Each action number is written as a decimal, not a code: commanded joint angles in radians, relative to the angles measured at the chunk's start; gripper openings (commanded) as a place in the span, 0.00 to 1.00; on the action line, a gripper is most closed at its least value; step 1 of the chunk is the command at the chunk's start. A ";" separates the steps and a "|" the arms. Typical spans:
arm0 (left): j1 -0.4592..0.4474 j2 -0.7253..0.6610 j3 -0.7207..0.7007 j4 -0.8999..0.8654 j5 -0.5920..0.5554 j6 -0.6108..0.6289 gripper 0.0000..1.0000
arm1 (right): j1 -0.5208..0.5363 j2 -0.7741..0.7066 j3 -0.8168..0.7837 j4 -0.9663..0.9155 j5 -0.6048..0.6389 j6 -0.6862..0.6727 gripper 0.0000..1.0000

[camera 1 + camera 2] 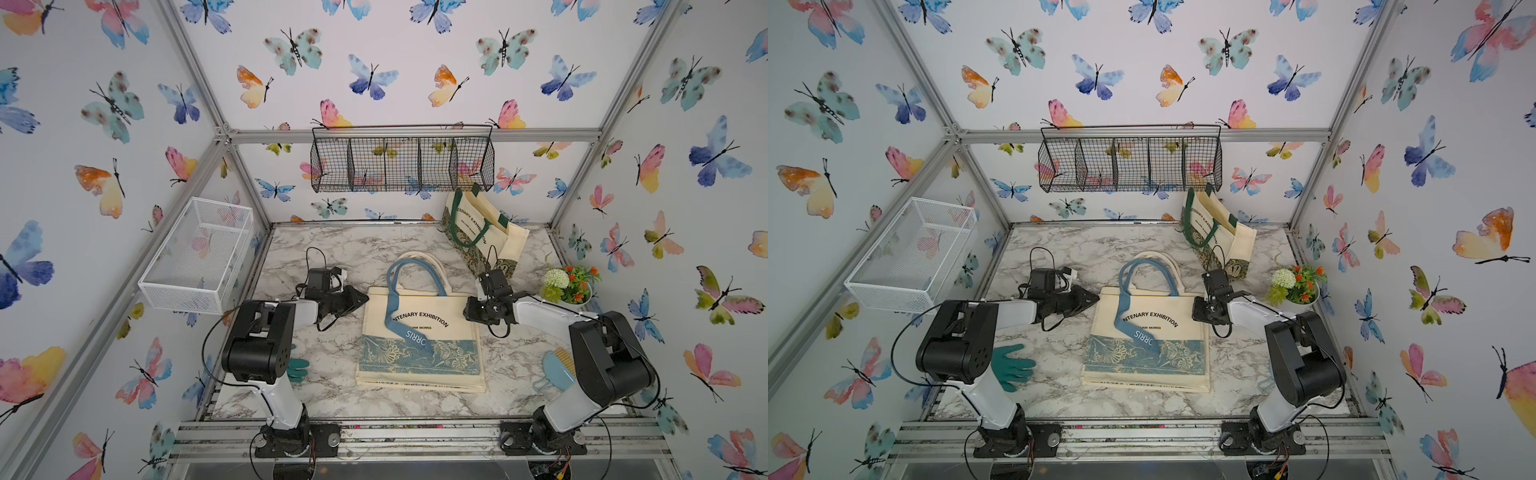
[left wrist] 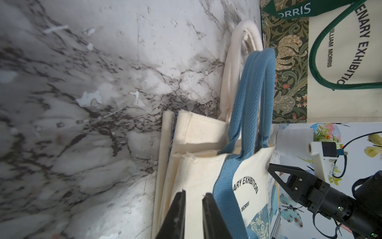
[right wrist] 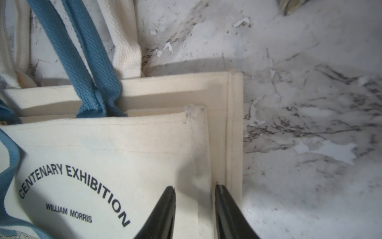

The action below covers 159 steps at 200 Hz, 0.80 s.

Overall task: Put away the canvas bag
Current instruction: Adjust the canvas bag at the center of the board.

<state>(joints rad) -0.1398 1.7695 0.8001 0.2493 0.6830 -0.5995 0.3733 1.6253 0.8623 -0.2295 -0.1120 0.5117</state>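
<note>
Both parted, left pincer [image 2: 195, 192] and right pincer [image 3: 194, 186] flank the flat canvas bag [image 1: 457, 334].

Left arm [image 1: 266, 345]: base at the near edge, elbow bent, white forearm reaching forward and inward, held low. Left gripper [image 1: 365, 297] points across toward the right arm's side. In the left wrist view its black fingers [image 2: 177, 209] stand parted by a narrow gap, nothing clamped.

Right arm [image 1: 606, 361]: near-mirror pose, elbow raised, forearm angled inward. Right gripper [image 1: 469, 309] faces the left one, well apart from it. Its fingers [image 3: 165, 207] are parted by a somewhat wider gap, nothing held
</note>
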 commanded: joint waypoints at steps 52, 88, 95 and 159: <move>-0.016 0.021 0.003 0.063 0.055 -0.028 0.20 | -0.010 0.016 -0.023 0.036 -0.044 0.014 0.34; -0.017 0.013 0.016 -0.022 -0.030 0.017 0.25 | -0.013 0.015 -0.026 0.036 -0.049 0.014 0.34; -0.016 0.012 0.016 -0.036 -0.042 0.026 0.28 | -0.014 0.015 -0.025 0.036 -0.049 0.015 0.33; -0.016 0.043 0.024 -0.041 -0.071 0.015 0.29 | -0.017 0.016 -0.025 0.035 -0.054 0.013 0.34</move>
<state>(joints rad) -0.1524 1.7859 0.8040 0.2241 0.6395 -0.5907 0.3595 1.6279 0.8494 -0.2008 -0.1505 0.5163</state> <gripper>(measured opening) 0.286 0.336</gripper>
